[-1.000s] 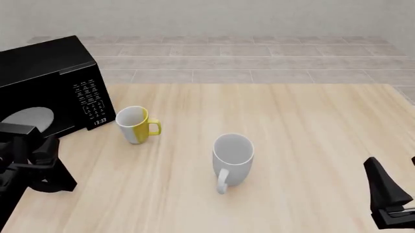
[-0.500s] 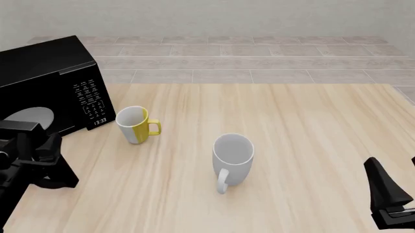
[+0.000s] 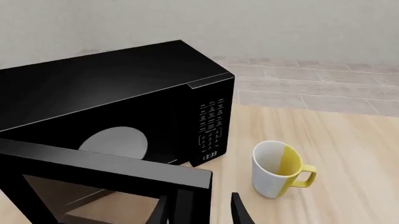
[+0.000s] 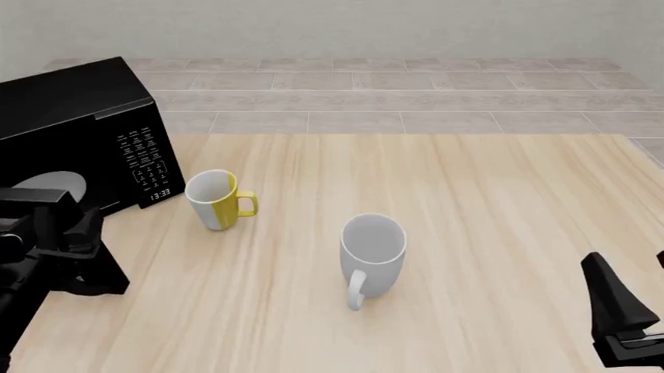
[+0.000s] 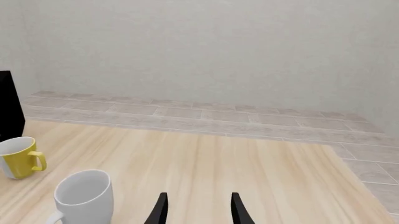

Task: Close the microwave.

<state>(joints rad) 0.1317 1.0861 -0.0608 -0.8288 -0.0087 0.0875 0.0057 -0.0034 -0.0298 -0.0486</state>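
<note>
The black microwave (image 4: 73,116) stands at the table's far left with its door (image 3: 106,165) swung open toward me, so the pale turntable (image 3: 114,142) shows inside. In the left wrist view the door's free edge stands between my left gripper's (image 3: 201,212) spread fingers (image 3: 240,213). The front view puts my left gripper (image 4: 64,233) low at the left, just before the microwave's opening. My right gripper (image 4: 623,311) hangs open and empty over the table's near right corner, far from the microwave.
A yellow-and-white mug (image 4: 218,200) stands just right of the microwave's keypad (image 3: 212,116). A larger white mug (image 4: 372,250) sits mid-table, handle toward me. The table's right edge lies beyond my right gripper (image 5: 198,210).
My left gripper has crept forward and slightly right toward the microwave, carrying the door's edge with it. The right arm and both mugs have stayed put.
</note>
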